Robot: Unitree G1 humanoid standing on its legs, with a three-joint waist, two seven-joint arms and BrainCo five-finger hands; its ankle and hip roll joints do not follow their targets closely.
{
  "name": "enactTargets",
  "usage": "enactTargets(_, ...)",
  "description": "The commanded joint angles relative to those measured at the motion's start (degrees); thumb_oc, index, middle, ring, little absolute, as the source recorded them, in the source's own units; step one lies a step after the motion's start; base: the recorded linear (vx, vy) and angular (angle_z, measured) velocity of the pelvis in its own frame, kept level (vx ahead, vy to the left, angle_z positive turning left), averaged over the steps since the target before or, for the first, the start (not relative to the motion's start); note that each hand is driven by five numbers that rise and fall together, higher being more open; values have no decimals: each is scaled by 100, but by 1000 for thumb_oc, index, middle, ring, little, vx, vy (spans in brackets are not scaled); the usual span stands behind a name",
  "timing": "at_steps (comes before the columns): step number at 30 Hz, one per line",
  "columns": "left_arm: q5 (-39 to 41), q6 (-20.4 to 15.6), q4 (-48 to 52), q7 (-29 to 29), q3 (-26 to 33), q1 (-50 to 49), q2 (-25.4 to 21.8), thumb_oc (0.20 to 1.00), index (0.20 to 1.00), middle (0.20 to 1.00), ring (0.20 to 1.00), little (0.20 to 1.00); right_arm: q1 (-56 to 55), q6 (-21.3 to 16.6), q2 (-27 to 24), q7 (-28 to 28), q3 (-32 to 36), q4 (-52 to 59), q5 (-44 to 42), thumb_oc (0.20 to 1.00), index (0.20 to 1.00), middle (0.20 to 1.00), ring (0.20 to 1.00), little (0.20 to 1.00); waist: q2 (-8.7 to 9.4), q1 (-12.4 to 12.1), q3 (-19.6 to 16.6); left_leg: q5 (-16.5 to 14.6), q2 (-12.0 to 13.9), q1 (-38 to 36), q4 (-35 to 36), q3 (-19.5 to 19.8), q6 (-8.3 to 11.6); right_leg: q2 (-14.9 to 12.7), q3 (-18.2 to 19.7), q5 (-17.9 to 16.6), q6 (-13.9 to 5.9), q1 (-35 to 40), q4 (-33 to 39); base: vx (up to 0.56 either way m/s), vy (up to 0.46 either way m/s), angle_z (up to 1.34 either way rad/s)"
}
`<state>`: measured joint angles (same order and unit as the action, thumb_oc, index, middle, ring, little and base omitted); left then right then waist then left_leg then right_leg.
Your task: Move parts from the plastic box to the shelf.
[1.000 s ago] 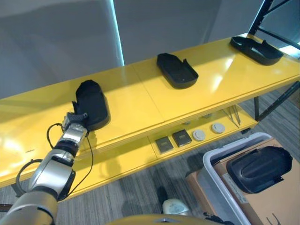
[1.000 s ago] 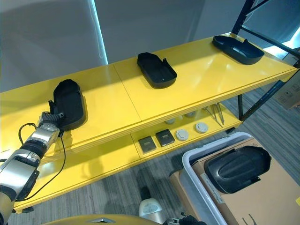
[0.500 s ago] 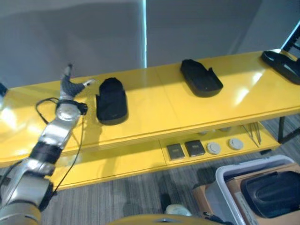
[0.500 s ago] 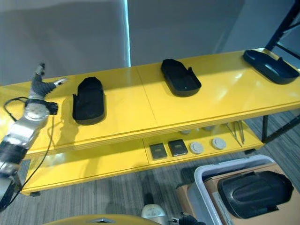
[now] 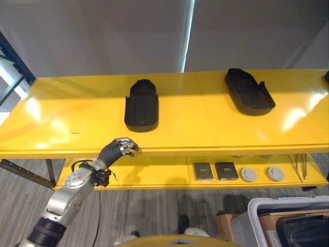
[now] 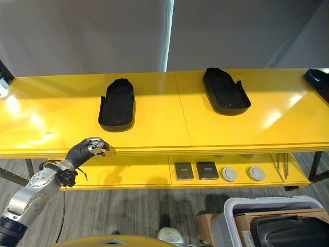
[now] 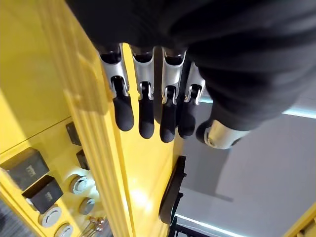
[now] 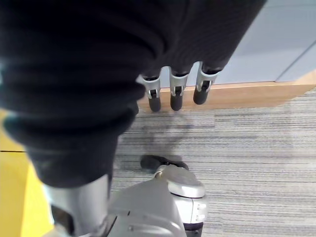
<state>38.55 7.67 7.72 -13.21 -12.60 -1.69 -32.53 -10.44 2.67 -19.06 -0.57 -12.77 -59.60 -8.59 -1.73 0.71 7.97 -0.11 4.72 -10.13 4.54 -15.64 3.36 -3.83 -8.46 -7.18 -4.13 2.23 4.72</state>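
Black moulded plastic parts are what I am moving. One part (image 5: 141, 105) lies flat on the top board of the yellow shelf (image 5: 61, 118), toward its left half. A second part (image 5: 249, 91) lies on the same board well to the right of it. A sliver of a third part (image 6: 320, 80) shows at the far right edge of the right eye view. A further part (image 6: 290, 231) sits down in the plastic box (image 6: 241, 206) on the floor at lower right, apparently on a cardboard carton.

My left hand (image 5: 117, 150) is empty. It hangs in front of the shelf's front lip, below and just left of the nearest placed part and clear of it. Its own wrist view shows the fingers (image 7: 144, 111) lying relaxed in a loose row alongside the shelf edge, holding nothing. My right hand (image 8: 175, 84) hangs over the grey carpet, with its fingers straight and nothing between them.

The lower shelf board carries four dark square pieces (image 5: 214, 170) and four round pale discs (image 5: 261, 174).

Judgement: a part is on the top board, and the step in hand is the return to adjust it. The next move calls for bringing the left hand to the nearest placed part and closing on its rim. That part should then be adjusted where it lies on the top board.
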Motion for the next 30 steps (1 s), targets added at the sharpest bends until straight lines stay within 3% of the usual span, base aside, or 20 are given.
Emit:
enactTargets(1, -235, -899, -148, 223, -14, 401, 174, 200, 200, 200, 200, 200, 90, -109, -17, 124, -202, -234, -25, 1000, 1000, 1000, 1000, 1000, 91, 86, -54, 93, 97, 428, -248, 159, -76, -76, 121, 578, -290, 256, -369, 0, 0, 0)
enactTargets(7, -296, -1159, -727, 689, -136, 757, 364, 200, 200, 200, 200, 200, 85, -60, 11, 149, -301, -179, -40, 1000, 1000, 1000, 1000, 1000, 144, 194, -71, 88, 115, 395, -232, 96, -88, -61, 178, 565, -288, 227, -390, 0, 0, 0)
enactTargets(19, -574, -1063, -2309, 1279, -523, 1605, 953, 200, 200, 200, 200, 200, 50, 139, -53, 14, -438, 107, 218, 1000, 1000, 1000, 1000, 1000, 231, 540, -114, 26, 177, 335, -294, -125, -114, -17, 357, 595, -287, 142, -486, 19, -5, -6)
enactTargets(30, -911, -1148, -3481, 1883, -571, 2028, 1149, 200, 200, 200, 200, 200, 57, 212, -109, -63, -550, 136, 365, 1000, 1000, 1000, 1000, 1000, 240, 690, -153, 10, 193, 268, -313, -208, -120, -5, 420, 638, -282, 156, -532, 7, 1, -1)
